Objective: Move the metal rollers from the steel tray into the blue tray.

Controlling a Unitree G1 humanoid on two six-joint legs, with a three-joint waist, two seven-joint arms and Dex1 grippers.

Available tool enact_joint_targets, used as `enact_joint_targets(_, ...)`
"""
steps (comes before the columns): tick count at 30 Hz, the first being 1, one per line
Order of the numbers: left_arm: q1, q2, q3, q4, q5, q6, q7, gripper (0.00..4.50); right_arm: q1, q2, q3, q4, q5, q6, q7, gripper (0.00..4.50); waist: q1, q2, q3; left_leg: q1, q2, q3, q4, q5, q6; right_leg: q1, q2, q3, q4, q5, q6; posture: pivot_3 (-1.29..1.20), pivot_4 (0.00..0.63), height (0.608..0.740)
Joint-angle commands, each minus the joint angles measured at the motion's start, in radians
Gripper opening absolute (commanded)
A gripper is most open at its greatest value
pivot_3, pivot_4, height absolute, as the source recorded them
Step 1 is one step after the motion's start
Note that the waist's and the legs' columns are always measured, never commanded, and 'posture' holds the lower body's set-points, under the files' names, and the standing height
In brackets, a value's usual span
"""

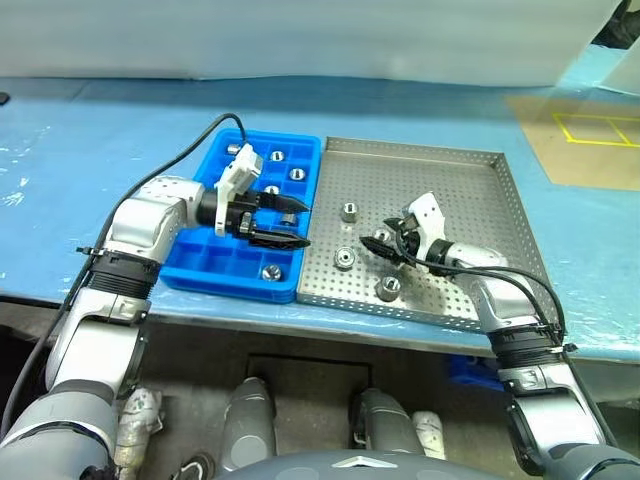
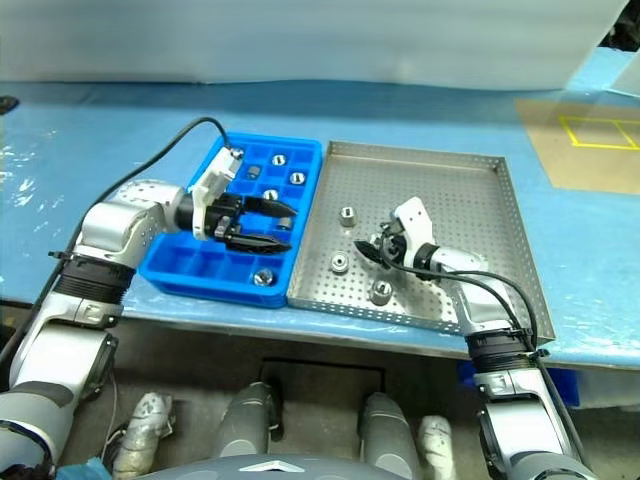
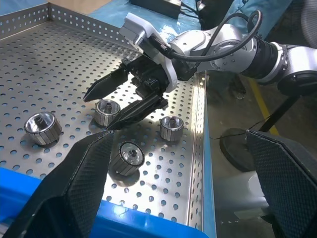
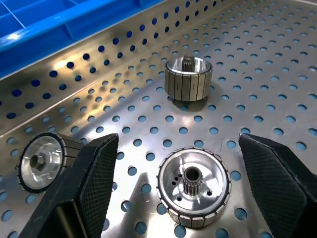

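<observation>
Blue-covered bench [image 1: 90, 150] carries both trays: several rollers [image 1: 297, 174] sit in the blue tray [image 1: 205, 270], four remain in the steel tray [image 1: 470, 200], beneath the open, empty right gripper [image 1: 385, 243]; left gripper [image 1: 290, 222] open, empty.

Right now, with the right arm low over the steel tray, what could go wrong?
1. The right end effector, open, sits among closely spaced metal rollers; closing could nudge a neighbour instead of gripping cleanly.
2. One roller lies near the steel tray rim; a bump might push it against the low edge.
3. The left end effector hovers open over the blue tray, beside the shared border, so the arms may crowd each other during transfer.
</observation>
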Motion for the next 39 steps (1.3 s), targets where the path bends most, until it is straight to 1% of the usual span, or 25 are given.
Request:
enact_joint_targets(1, 0.002, 0.018, 0.038, -0.067, -0.026, 0.014, 0.012, 4.5, -0.021, 0.004, 0.001, 0.03, -0.009, -0.051, 0.016, 3.97, 0.001, 0.0, 0.0, 0.0, 0.0, 0.0, 0.0, 0.0, 0.0, 0.0, 0.0, 0.0, 0.0, 0.0, 0.0, -0.07, 0.15, 0.74)
enact_joint_targets(8, 0.008, 0.025, 0.042, -0.081, -0.024, 0.022, 0.029, 4.5, -0.019, 0.015, 0.008, 0.07, -0.033, -0.085, 0.018, 3.97, 0.002, 0.0, 0.0, 0.0, 0.0, 0.0, 0.0, 0.0, 0.0, 0.0, 0.0, 0.0, 0.0, 0.0, 0.0, -0.07, 0.15, 0.74)
enact_joint_targets(11, 0.004, 0.022, 0.042, -0.08, -0.025, 0.023, 0.032, 4.5, -0.017, 0.016, 0.003, 0.077, -0.043, -0.108, 0.009, 3.35, 0.002, 0.0, 0.0, 0.0, 0.0, 0.0, 0.0, 0.0, 0.0, 0.0, -0.001, 0.0, 0.0, 0.0, 0.0, -0.08, 0.15, 0.74)
enact_joint_targets(14, -0.002, 0.017, 0.039, -0.073, -0.022, 0.019, 0.034, 4.5, -0.02, 0.007, 0.011, 0.085, -0.064, -0.106, 0.003, 2.35, 0.001, 0.0, 0.0, 0.0, 0.0, 0.0, 0.0, 0.0, 0.0, 0.0, 0.0, 0.0, 0.0, 0.0, 0.0, -0.09, 0.15, 0.74)
enact_joint_targets(16, -0.002, 0.014, 0.037, -0.075, -0.024, 0.019, 0.035, 4.5, -0.016, 0.003, 0.013, 0.086, -0.07, -0.117, 0.011, 2.35, 0.001, 0.0, 0.0, 0.0, 0.0, 0.0, -0.001, 0.0, 0.0, 0.0, 0.0, 0.0, 0.0, 0.0, 0.0, -0.09, 0.15, 0.74)
enact_joint_targets(19, -0.004, 0.012, 0.035, -0.073, -0.024, 0.018, 0.036, 4.5, -0.014, 0.005, 0.008, 0.085, -0.076, -0.121, 0.004, 1.76, 0.0, 0.0, 0.0, 0.0, 0.0, 0.0, -0.001, 0.0, 0.0, 0.0, 0.0, 0.0, -0.001, 0.0, 0.0, -0.09, 0.15, 0.74)
enact_joint_targets(20, -0.005, 0.012, 0.035, -0.071, -0.023, 0.017, 0.036, 4.5, -0.017, 0.005, 0.009, 0.091, -0.085, -0.122, -0.006, 1.66, 0.0, 0.0, 0.0, 0.0, 0.0, 0.0, -0.001, 0.0, 0.0, 0.0, 0.0, 0.0, -0.001, 0.0, 0.0, -0.09, 0.15, 0.74)
enact_joint_targets(24, -0.01, 0.013, 0.038, -0.064, -0.023, 0.017, 0.036, 4.5, -0.02, 0.007, 0.001, 0.088, -0.071, -0.125, 0.011, 1.66, 0.0, 0.0, 0.0, 0.0, 0.0, 0.0, -0.001, 0.0, 0.0, 0.0, 0.0, 0.0, -0.001, 0.0, 0.0, -0.09, 0.15, 0.74)
enact_joint_targets(28, 0.007, 0.032, 0.039, -0.096, -0.039, 0.048, 0.025, 4.5, -0.031, -0.008, 0.027, 0.07, -0.107, -0.136, 0.014, 1.66, 0.0, 0.0, 0.0, 0.0, 0.0, 0.0, -0.001, 0.0, 0.0, 0.0, 0.0, 0.0, -0.001, 0.0, 0.0, -0.08, 0.15, 0.74)
enact_joint_targets(31, 0.014, 0.049, 0.051, -0.116, -0.048, 0.058, 0.025, 4.5, -0.05, -0.004, 0.04, 0.009, -0.098, -0.119, 0.03, 1.66, 0.0, 0.0, 0.0, 0.0, 0.0, 0.0, -0.001, 0.0, 0.0, 0.0, 0.0, 0.0, -0.001, 0.0, 0.0, -0.06, 0.15, 0.74)
enact_joint_targets(33, -0.02, 0.09, 0.106, -0.135, -0.073, 0.079, 0.037, 4.5, -0.1, 0.028, 0.059, -0.086, -0.057, -0.078, 0.052, 1.66, 0.001, 0.0, 0.001, 0.0, 0.0, 0.0, -0.002, 0.0, 0.0, 0.0, 0.0, 0.0, -0.002, 0.0, 0.0, -0.04, 0.15, 0.74)
enact_joint_targets(34, -0.026, 0.115, 0.127, -0.143, -0.077, 0.08, 0.037, 4.5, -0.125, 0.049, 0.066, -0.11, -0.043, -0.064, 0.054, 1.66, -0.008, 0.0, 0.002, -0.001, 0.0, 0.0, -0.002, 0.0, 0.0, -0.001, 0.0, 0.0, -0.002, 0.0, 0.0, -0.04, 0.15, 0.74)
enact_joint_targets(35, -0.029, 0.132, 0.137, -0.147, -0.079, 0.08, 0.039, 4.5, -0.142, 0.063, 0.067, -0.123, -0.037, -0.05, 0.055, 1.66, -0.011, 0.0, 0.002, -0.004, 0.002, 0.0, -0.002, 0.0, -0.001, -0.008, 0.001, 0.002, 0.0, 0.0, 0.0, -0.02, 0.15, 0.74)
enact_joint_targets(36, -0.02, 0.154, 0.149, -0.155, -0.08, 0.083, 0.04, 4.5, -0.165, 0.085, 0.07, -0.123, -0.03, -0.039, 0.052, 1.66, -0.011, 0.0, 0.002, -0.005, 0.002, -0.001, -0.002, 0.001, -0.002, -0.011, 0.002, 0.002, 0.001, 0.0, -0.001, -0.01, 0.15, 0.74)
enact_joint_targets(39, 0.016, 0.215, 0.182, -0.181, -0.086, 0.1, 0.051, 4.5, -0.231, 0.14, 0.098, -0.116, -0.031, -0.028, 0.052, 1.66, -0.002, 0.0, 0.002, -0.005, 0.005, -0.001, -0.005, 0.002, -0.003, -0.012, 0.004, 0.001, 0.001, -0.001, -0.002, 0.03, 0.15, 0.74)
